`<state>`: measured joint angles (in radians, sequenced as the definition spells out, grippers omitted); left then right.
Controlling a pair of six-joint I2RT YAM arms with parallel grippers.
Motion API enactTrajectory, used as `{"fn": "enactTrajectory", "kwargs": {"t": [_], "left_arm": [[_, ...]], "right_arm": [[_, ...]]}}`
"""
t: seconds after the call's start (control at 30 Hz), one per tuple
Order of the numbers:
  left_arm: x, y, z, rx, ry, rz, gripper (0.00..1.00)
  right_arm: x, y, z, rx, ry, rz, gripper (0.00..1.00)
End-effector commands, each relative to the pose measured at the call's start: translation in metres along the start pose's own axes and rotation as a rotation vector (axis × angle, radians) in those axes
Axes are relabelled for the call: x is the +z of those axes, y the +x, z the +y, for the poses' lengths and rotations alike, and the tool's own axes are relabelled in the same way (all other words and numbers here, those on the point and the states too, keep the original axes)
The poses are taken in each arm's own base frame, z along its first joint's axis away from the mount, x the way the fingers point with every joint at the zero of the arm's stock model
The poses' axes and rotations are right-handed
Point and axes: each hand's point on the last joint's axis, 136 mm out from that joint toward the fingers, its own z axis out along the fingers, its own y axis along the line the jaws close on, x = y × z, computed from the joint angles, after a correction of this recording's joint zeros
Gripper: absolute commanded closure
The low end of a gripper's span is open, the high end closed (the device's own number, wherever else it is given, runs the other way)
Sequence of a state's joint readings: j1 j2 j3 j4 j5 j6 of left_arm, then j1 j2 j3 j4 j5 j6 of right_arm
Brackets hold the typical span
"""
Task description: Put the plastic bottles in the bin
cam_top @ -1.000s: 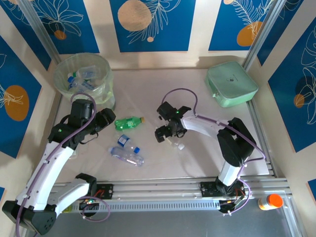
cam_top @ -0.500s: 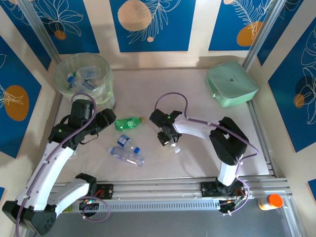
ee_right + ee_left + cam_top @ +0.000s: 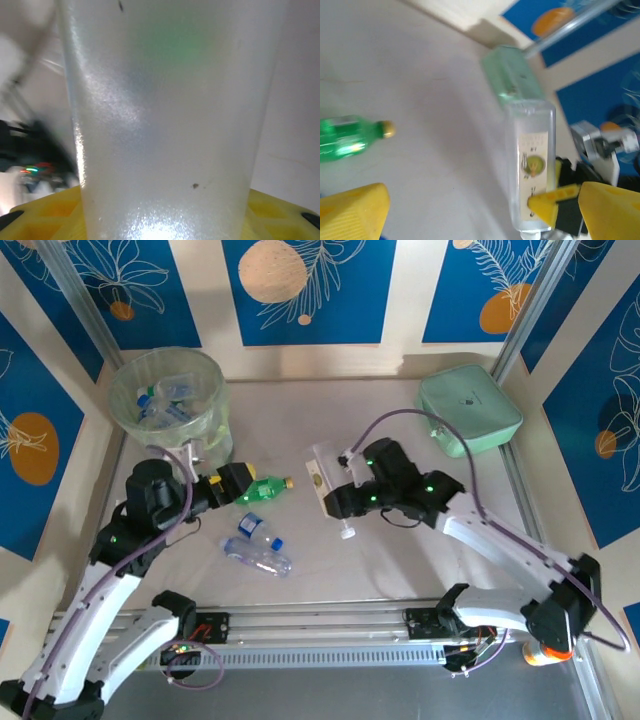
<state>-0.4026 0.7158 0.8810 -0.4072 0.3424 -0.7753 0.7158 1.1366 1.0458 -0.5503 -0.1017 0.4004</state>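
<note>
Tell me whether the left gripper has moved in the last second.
Yes. The left gripper has shifted rightward, away from the bin and up close to the green bottle, which lies where it did.

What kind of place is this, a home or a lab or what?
Most likely a robot lab test cell, not a home: a left arm and right arm bolted to an aluminium rail, a table boxed in by blue printed wall panels, and plastic bottles staged near a bin.
</note>
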Motion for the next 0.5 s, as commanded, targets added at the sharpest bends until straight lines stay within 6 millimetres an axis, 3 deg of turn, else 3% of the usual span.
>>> {"fn": "enactTrajectory", "kwargs": {"t": [0.0, 0.2, 0.47], "left_arm": [[0.003, -0.009, -0.060, 0.124, 0.288, -0.011, 0.01], [0.015, 0.010, -0.095, 0.206, 0.414, 0.013, 0.01], [0.028, 0.033, -0.139, 0.203, 0.617, 0.079, 0.04]], "right_arm": [[-0.025, -0.012, 0.054, 0.046, -0.337, -0.047, 0.48], [-0.059, -0.027, 0.099, 0.059, -0.604, -0.113, 0.48], [-0.075, -0.023, 0.127, -0.002, -0.754, -0.115, 0.48]]}}
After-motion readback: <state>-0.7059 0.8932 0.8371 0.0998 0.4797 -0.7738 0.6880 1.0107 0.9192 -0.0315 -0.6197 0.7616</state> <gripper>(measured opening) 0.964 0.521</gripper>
